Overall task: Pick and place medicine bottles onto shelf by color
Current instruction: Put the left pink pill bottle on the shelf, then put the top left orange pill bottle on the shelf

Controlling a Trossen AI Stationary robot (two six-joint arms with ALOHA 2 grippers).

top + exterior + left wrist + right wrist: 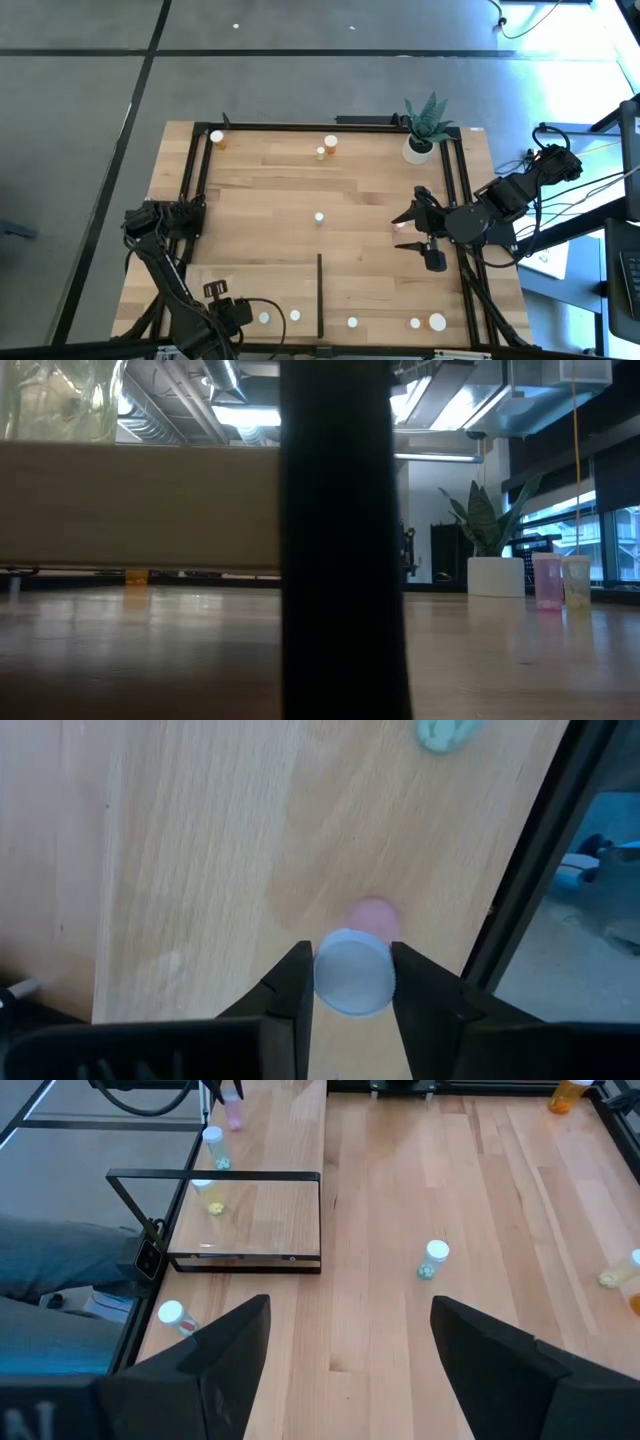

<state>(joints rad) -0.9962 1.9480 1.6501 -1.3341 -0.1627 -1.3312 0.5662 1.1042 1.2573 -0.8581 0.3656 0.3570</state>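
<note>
My left gripper (350, 954) points down over the near left of the table, above the pale wood shelf (255, 285), and is shut on a pink medicine bottle (374, 916) with a white cap. Two more bottles (264, 318) (295, 315) stand on the shelf near it. A green-tinted bottle (433, 1258) stands at mid-table, and orange ones (217, 138) (331, 143) stand near the far edge. My right gripper (350, 1342) hangs open above the table's right side, with nothing between its fingers. My left gripper pinches the round white cap (352, 972) of the pink bottle between its two fingers, one on each side of the cap's rim. The fingers come from above, pointing down. The bottle is upright below them; whether its base rests on the shelf cannot be told.
The shelf's black upright strip (320, 292) stands along its right edge and blocks the middle of the low view. A white pot with a spiky plant (420, 148) stands at the far right corner. More bottles (352, 322) (437, 321) stand along the near edge.
</note>
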